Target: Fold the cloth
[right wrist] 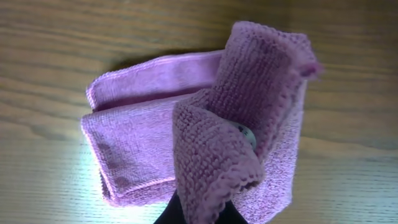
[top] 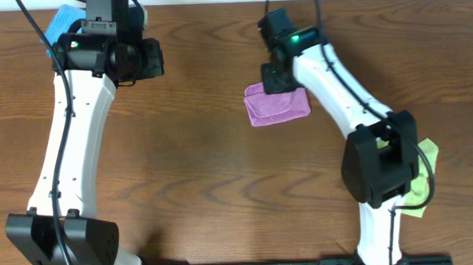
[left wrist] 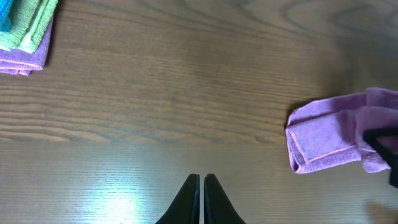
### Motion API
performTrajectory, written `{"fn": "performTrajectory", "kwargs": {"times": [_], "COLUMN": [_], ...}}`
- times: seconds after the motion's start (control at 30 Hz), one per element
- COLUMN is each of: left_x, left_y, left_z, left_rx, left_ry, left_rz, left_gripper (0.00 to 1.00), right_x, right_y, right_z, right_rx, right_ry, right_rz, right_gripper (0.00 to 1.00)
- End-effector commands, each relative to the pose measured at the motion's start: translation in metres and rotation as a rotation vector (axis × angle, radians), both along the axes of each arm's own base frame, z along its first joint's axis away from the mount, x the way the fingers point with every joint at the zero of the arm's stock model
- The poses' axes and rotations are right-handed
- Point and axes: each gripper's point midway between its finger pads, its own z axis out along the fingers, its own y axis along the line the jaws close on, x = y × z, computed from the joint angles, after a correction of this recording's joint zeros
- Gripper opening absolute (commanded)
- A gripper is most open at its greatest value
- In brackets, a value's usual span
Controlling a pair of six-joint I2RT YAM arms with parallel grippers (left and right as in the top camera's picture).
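Note:
A purple cloth [top: 275, 107] lies folded on the wooden table right of centre. My right gripper [top: 281, 81] is at its upper right edge, shut on a raised flap of the purple cloth [right wrist: 249, 106], whose fold drapes over the fingertips [right wrist: 202, 208] in the right wrist view. The rest of the cloth lies flat in layers below. The left wrist view shows the purple cloth [left wrist: 336, 134] at the right. My left gripper [left wrist: 201, 182] is shut and empty above bare table, well left of the cloth, under the left arm's head [top: 125, 57].
A stack of folded cloths, blue and green over purple [left wrist: 22, 31], lies at the table's far left; its blue top shows overhead [top: 60, 24]. A yellow-green cloth [top: 422, 176] lies at the right behind the right arm's base.

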Motion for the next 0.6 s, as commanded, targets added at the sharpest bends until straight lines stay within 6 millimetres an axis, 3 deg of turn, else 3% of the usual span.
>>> {"fn": "performTrajectory", "kwargs": {"times": [0.0,0.33,0.57], "left_x": [-0.001,-0.001,-0.003], "left_y": [-0.001,-0.001,0.0], "left_z": [-0.003,-0.003,-0.004], "left_rx": [0.0,0.0,0.001], "left_ry": [0.009,0.009,0.018], "left_rz": [-0.011,-0.011,-0.011], "left_gripper": [0.06,0.06,0.06], "right_x": [0.002,-0.003,-0.01], "right_y": [-0.006,-0.005,-0.007], "right_z": [-0.015,-0.028,-0.052], "right_rx": [-0.057,-0.072,-0.097], "right_ry": [0.009,0.047,0.112], "right_rz": [-0.022,-0.011,0.0], "right_gripper": [0.01,0.01,0.02]}}
